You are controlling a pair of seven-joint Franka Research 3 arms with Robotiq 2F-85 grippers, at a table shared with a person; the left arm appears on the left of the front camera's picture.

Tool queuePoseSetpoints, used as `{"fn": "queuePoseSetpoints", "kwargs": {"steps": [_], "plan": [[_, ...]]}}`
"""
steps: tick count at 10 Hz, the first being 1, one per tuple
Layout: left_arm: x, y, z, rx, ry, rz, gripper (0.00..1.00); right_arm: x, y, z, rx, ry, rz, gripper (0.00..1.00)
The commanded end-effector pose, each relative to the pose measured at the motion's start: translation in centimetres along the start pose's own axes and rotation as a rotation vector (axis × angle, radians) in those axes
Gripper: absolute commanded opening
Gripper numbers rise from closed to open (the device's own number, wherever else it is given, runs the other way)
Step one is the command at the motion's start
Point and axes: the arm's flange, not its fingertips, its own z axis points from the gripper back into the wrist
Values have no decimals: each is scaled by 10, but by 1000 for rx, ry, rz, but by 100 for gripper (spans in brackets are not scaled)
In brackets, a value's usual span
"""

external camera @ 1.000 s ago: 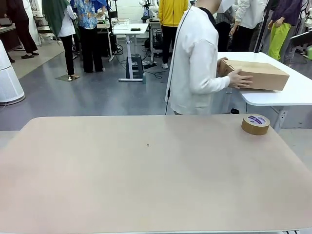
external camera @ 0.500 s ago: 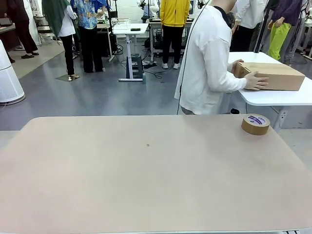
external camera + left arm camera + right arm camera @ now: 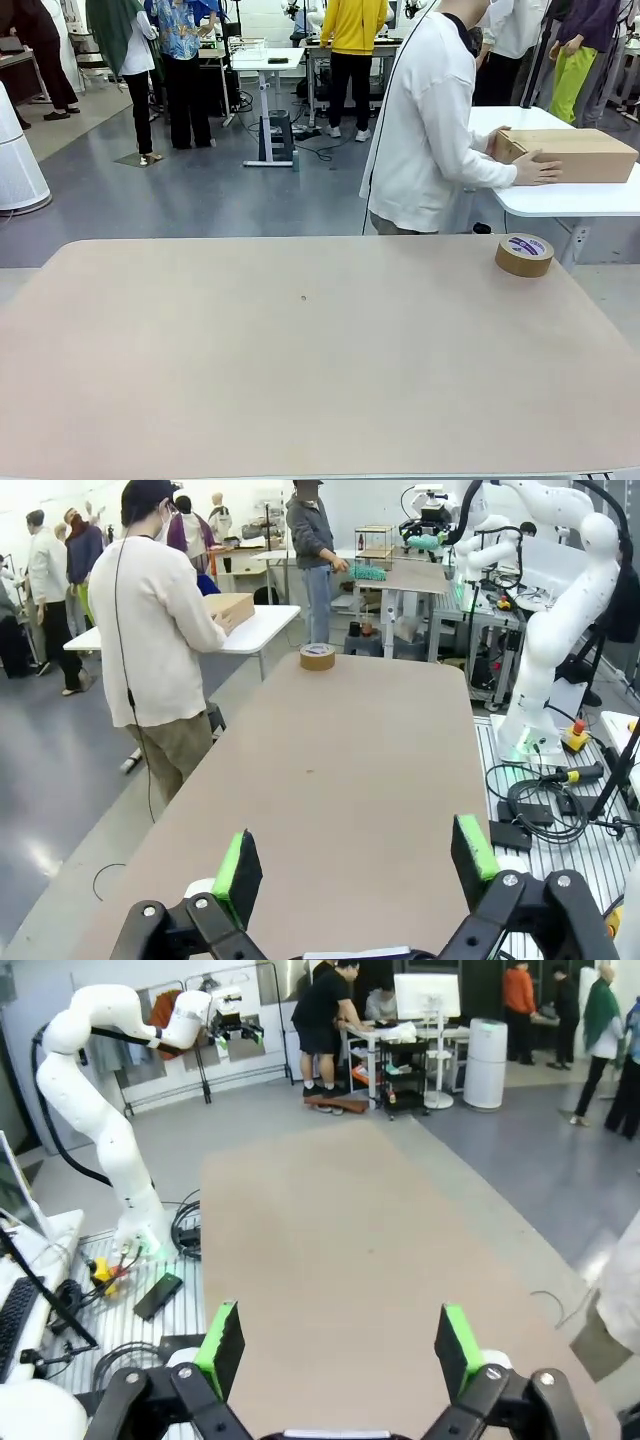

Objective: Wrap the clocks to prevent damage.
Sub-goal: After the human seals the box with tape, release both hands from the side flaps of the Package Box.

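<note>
The clocks are out of view. In the left wrist view my left gripper (image 3: 356,862) stands open above the near end of the beige table (image 3: 360,760), with nothing between its green pads. My right gripper (image 3: 336,1347) is open too, over the table's other end (image 3: 340,1230), and holds nothing. A roll of brown tape (image 3: 524,254) lies at the table's far right corner, and the left wrist view also has the tape (image 3: 317,656). A person in a white top (image 3: 425,130) stands at the far side, turned away, with both hands on a cardboard box (image 3: 575,155).
The box rests on a white side table (image 3: 570,200) beyond the far right corner. Several people and desks stand farther back in the room. My right arm's base (image 3: 545,680) and my left arm's base (image 3: 139,1242) stand along the table's near side, with cables on the metal platform beside them.
The person has stepped right and slid the cardboard box rightward along the white side table. Neither gripper has changed and the tape has not moved.
</note>
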Motion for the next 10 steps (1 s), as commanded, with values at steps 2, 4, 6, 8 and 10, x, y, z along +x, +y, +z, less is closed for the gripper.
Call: {"fn": "queuePoseSetpoints", "kwargs": {"steps": [2,4,6,8,10], "plan": [[-1,0,5,-10,-3,7,100,-4,-2,3,9,-25,0,100],[-1,0,5,-10,-3,7,100,-4,-2,3,9,-25,0,100],[-1,0,5,-10,-3,7,100,-4,-2,3,9,-25,0,100],[-1,0,5,-10,-3,7,100,-4,-2,3,9,-25,0,100],[-1,0,5,-10,-3,7,100,-4,-2,3,9,-25,0,100]]}}
